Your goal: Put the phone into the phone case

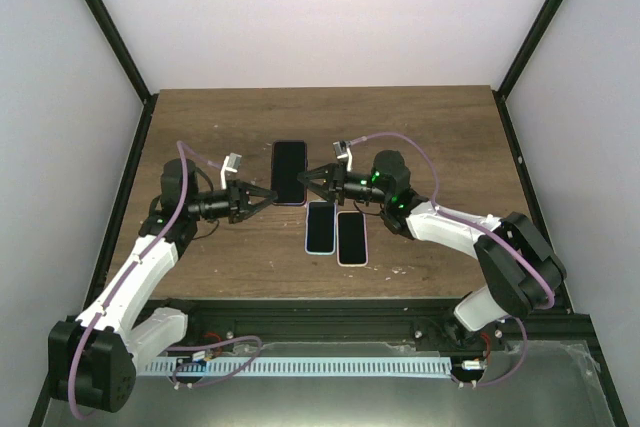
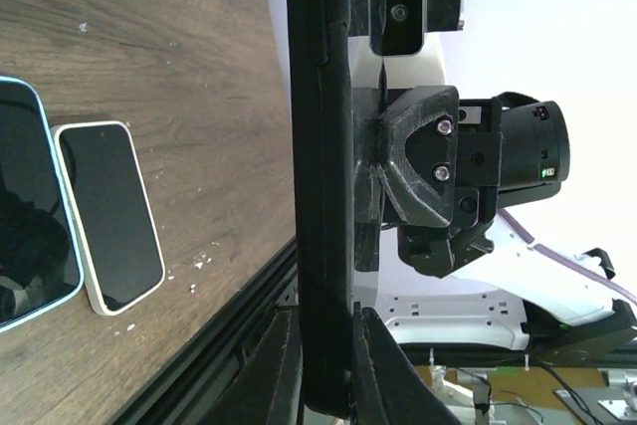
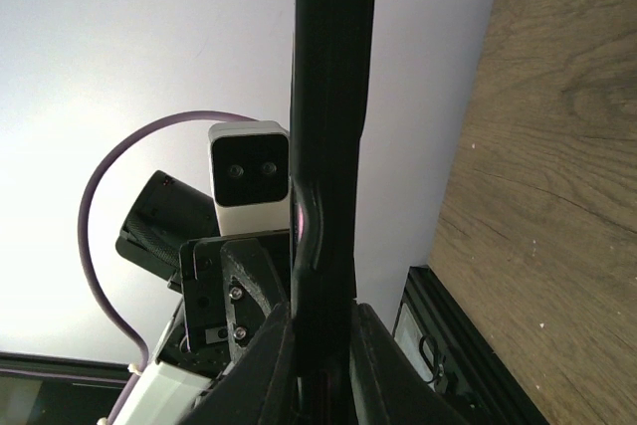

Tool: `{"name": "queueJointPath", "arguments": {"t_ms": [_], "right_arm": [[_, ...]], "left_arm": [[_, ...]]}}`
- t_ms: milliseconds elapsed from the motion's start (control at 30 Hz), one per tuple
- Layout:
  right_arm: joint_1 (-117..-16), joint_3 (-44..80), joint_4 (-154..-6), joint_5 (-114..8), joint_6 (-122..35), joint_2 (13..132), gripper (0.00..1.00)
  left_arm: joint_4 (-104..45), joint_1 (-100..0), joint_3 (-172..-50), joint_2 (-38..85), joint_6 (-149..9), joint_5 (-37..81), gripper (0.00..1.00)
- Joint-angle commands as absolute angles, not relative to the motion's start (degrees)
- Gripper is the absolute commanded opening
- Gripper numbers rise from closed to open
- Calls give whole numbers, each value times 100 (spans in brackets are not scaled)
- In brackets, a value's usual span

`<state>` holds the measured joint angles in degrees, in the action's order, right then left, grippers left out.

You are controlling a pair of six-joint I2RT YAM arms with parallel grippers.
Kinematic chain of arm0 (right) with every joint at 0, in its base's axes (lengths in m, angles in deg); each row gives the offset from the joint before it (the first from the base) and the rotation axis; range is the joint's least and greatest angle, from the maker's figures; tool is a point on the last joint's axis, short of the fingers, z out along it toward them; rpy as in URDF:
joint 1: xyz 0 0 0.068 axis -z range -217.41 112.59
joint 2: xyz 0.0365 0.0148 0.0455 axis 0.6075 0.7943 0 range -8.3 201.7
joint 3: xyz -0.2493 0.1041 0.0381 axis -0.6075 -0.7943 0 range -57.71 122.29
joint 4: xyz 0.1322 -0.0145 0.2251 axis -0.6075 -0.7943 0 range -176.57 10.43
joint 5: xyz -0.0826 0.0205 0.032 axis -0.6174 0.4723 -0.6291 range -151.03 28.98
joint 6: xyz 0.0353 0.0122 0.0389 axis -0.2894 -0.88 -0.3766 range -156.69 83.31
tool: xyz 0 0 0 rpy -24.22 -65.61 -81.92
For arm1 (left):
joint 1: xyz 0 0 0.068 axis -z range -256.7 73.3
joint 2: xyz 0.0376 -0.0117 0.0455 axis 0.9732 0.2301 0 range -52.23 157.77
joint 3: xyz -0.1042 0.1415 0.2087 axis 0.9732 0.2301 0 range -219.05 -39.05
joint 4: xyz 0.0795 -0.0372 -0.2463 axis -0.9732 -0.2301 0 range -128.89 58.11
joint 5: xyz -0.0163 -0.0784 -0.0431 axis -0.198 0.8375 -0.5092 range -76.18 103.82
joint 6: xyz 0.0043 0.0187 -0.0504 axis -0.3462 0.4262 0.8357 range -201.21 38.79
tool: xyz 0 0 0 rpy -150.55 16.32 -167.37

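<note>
A black phone [image 1: 289, 172] with a thin pinkish rim is held flat between both grippers, well above the table. I cannot tell whether that rim is the phone case. My left gripper [image 1: 266, 194] is shut on its left long edge. My right gripper [image 1: 306, 178] is shut on its right long edge. In the left wrist view the phone [image 2: 318, 146] shows edge-on, with my left gripper [image 2: 323, 350] clamped on its near end and the right gripper's fingers [image 2: 370, 208] pressed on its far side. The right wrist view shows the same dark phone edge [image 3: 328, 97] between my right gripper [image 3: 323, 340].
Two more phones lie face up side by side near the table's middle, one blue-rimmed [image 1: 320, 227] and one white-rimmed [image 1: 352, 237]. The left wrist view also shows the blue-rimmed phone [image 2: 25, 206] and the white-rimmed phone [image 2: 109, 216]. A black rail [image 1: 330, 309] runs along the near table edge.
</note>
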<state>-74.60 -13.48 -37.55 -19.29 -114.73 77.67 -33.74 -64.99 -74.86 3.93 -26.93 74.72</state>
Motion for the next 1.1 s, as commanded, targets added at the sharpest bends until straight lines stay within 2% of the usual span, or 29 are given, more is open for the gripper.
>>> {"name": "queueJointPath", "arguments": {"t_ms": [0,67,133,233,367,667,733,800,967,1067], "right_arm": [[-7429,-1103,-3752,-1906,-11209,7677,1],[-7425,-1096,-3834,-1751,-11080,7650,1],[-7427,-1080,-3972,-1516,-10905,7598,1],[-7433,-1164,-4107,-1203,-10650,7475,1],[-7440,-1289,-4061,-889,-10516,7283,1],[-7502,-1214,-4338,-734,-10370,7175,4],[-7514,-1201,-4270,-732,-10411,7237,4],[-7520,-1178,-4185,-733,-10457,7313,4],[-7538,-1051,-4282,-646,-10482,7516,6],[-7537,-1092,-4371,-645,-10473,7487,8]], "left_arm": [[-3766,-6492,-7699,421,-3028,7374,13],[-3681,-6497,-7686,372,-2996,7396,34],[-3513,-6494,-7650,297,-2933,7430,47],[-3219,-6493,-7600,178,-2847,7411,54],[-2840,-6495,-7547,255,-2703,7510,54],[-1721,-6484,-7314,633,-2185,7667,51],[-1704,-6489,-7309,703,-2187,7717,48],[-1697,-6483,-7282,726,-2193,7690,42],[-1615,-6488,-7237,851,-2229,7674,14],[-1490,-6489,-7235,909,-2200,7692,5]]}}
